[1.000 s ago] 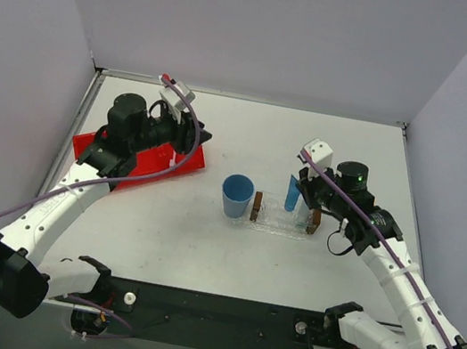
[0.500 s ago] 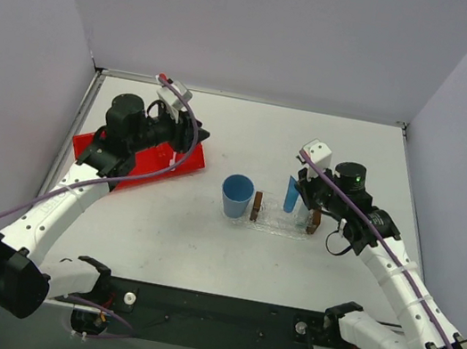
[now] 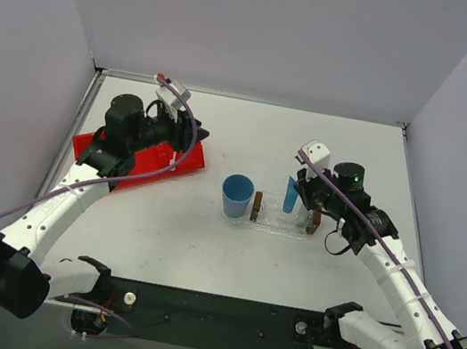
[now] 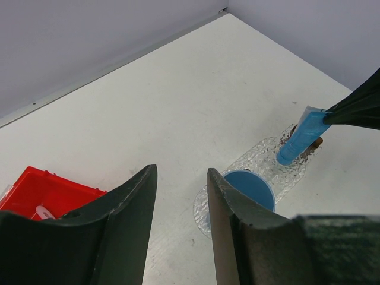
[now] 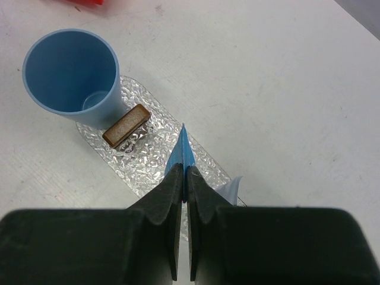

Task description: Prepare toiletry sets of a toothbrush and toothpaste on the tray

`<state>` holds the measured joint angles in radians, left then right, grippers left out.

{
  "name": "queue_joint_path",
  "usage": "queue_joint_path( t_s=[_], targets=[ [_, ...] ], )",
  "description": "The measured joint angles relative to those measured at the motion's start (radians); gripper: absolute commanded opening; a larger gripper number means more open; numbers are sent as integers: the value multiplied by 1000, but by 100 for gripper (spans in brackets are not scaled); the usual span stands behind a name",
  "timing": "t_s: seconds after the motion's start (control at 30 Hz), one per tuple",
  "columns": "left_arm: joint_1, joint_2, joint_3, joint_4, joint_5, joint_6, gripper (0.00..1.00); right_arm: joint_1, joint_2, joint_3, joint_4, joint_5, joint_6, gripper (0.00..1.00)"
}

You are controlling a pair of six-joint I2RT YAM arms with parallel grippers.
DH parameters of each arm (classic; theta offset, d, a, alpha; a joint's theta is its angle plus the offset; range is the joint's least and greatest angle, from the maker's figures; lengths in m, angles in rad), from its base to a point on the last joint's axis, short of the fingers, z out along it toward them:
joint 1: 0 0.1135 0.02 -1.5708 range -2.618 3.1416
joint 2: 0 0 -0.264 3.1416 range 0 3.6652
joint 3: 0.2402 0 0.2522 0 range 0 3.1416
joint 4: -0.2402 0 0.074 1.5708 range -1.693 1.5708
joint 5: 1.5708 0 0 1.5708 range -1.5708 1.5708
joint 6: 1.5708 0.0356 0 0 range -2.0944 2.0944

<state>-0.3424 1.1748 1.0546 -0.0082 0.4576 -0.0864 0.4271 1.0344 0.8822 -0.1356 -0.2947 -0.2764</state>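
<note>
My right gripper (image 3: 300, 195) (image 5: 184, 172) is shut on the flat end of the bright blue toothpaste tube (image 3: 292, 193) (image 5: 183, 148). It holds the tube upright over the clear tray (image 3: 281, 225), between the tray's two brown end blocks (image 3: 257, 207) (image 5: 126, 126). The pale toothpaste tube (image 5: 230, 189) sits just right of my fingers. My left gripper (image 3: 197, 136) (image 4: 181, 172) is open and empty above the red bin's far end. A pale pinkish stick end (image 4: 43, 212) lies in the bin, likely the toothbrush.
A blue cup (image 3: 237, 196) (image 5: 71, 68) stands upright just left of the tray, on a bubbly clear mat (image 5: 148, 157) (image 4: 211, 211). The red bin (image 3: 127, 160) (image 4: 41, 193) sits at the left, near the side wall.
Almost nothing. My left wrist has shifted slightly over the red bin. My right gripper still holds the blue tube over the tray.
</note>
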Motion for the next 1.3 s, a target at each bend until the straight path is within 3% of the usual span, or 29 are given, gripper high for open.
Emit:
queue_joint_path(
  t_s=[1.3],
  targets=[
    [13,0,-3,5,29,-11,49,0,6,-77,66,3,20,0]
  ],
)
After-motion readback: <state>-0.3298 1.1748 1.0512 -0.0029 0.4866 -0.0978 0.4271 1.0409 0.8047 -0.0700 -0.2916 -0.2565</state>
